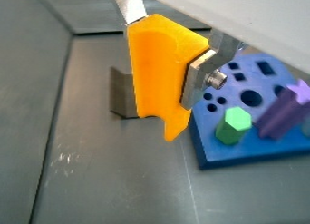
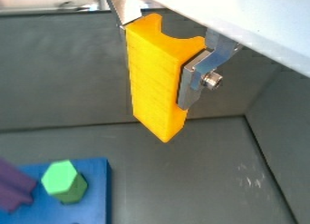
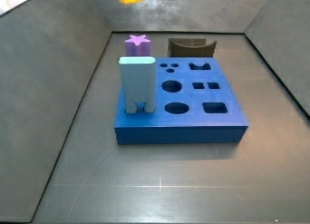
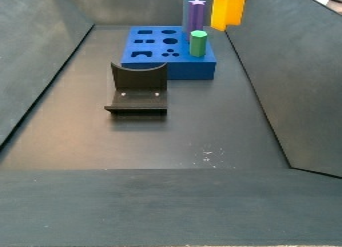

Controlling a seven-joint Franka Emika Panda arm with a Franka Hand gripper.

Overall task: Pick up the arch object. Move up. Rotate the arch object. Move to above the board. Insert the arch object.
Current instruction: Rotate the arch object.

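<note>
Gripping the arch object (image 1: pixel 161 75), the gripper (image 1: pixel 168 46) hung high above the floor, its jaws clamped on the orange-yellow block.

Both wrist views showed the silver finger plates (image 2: pixel 200 72) pressed against opposite faces of the arch object (image 2: pixel 159 76), with its curved notch at the upper end between them. A side view placed the block (image 4: pixel 230 8) in the air near the far end of the board (image 4: pixel 158 54), clear of its top face. The board (image 3: pixel 200 105) lay on the grey floor with dark holes across its top, a pale blue block (image 3: pixel 136 83) and a purple star piece (image 3: pixel 137 41) standing in it. A green hexagonal piece (image 4: pixel 198 43) stood near one corner, and the fixture (image 4: pixel 138 87) sat just in front of the board.
</note>
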